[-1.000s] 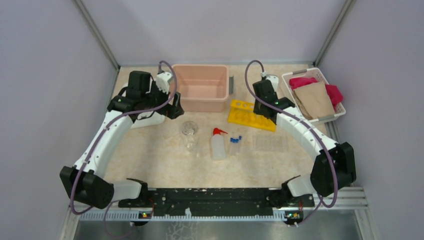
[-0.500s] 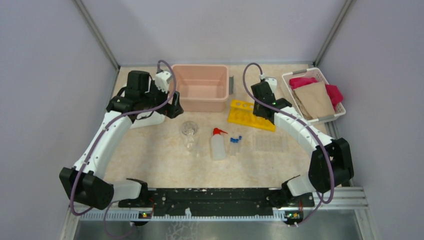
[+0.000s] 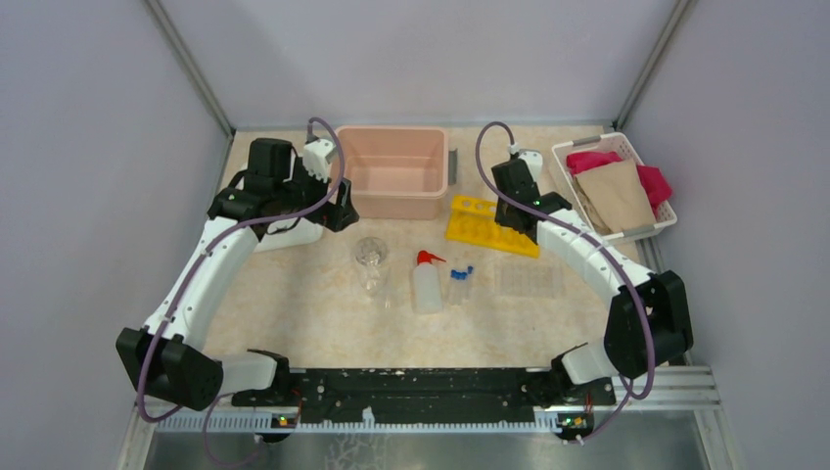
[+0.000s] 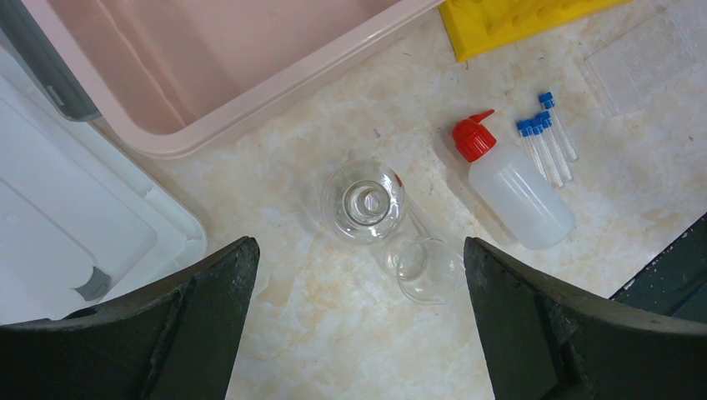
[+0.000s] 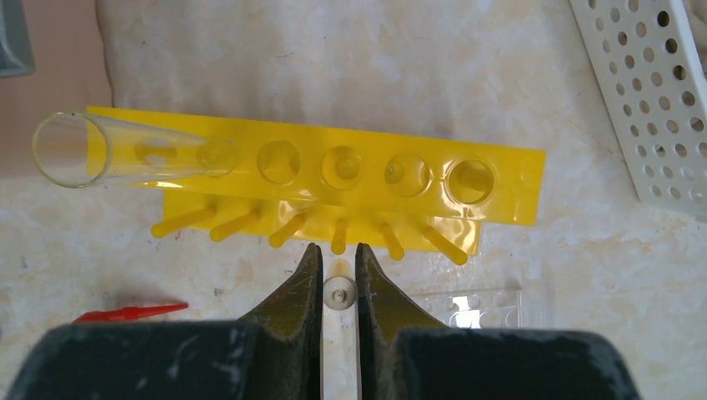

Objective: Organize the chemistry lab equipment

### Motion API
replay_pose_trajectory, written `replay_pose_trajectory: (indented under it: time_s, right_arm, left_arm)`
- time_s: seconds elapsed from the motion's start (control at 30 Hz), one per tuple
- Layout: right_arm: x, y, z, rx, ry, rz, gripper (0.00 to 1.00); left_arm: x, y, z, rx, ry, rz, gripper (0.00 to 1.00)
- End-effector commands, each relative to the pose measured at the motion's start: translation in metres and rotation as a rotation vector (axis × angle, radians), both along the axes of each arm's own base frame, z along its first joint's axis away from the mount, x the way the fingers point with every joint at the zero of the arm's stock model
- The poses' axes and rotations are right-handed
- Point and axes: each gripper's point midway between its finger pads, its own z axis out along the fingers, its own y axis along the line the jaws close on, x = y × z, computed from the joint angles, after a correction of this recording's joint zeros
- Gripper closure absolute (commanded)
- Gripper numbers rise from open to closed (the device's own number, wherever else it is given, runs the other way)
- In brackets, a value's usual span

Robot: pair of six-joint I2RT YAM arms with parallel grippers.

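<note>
Marbled worktop [image 3: 313, 294]. Right fingers [image 5: 304, 283] nearly together, pinching a small tube [image 5: 340, 292] seen end-on, just beside the yellow rack [image 5: 500, 179]. Left fingers [image 4: 208, 292] wide apart above the glass flask [image 4: 364, 202], which stands between them, untouched.

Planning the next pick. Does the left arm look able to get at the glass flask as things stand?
Likely yes: the left tool hangs open above the flask, nothing lies between them, and the squeeze bottle and pink bin sit off to the sides.
</note>
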Motion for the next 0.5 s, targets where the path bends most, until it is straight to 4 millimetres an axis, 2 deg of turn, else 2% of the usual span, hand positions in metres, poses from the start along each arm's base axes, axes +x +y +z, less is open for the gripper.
replay_pose_trajectory:
  time_s: [0.0,0.47]
  right_arm:
    - [0.009,0.000,0.036,0.045,-0.119,-0.020,1.00]
    - [0.013,-0.002,0.023,0.018,-0.095,-0.035,1.00]
  left_arm:
    - [0.000,-0.001,0.008,-0.021,-0.031,-0.005,0.01]
    - [-0.001,-0.002,0.007,-0.028,-0.027,-0.007,0.01]
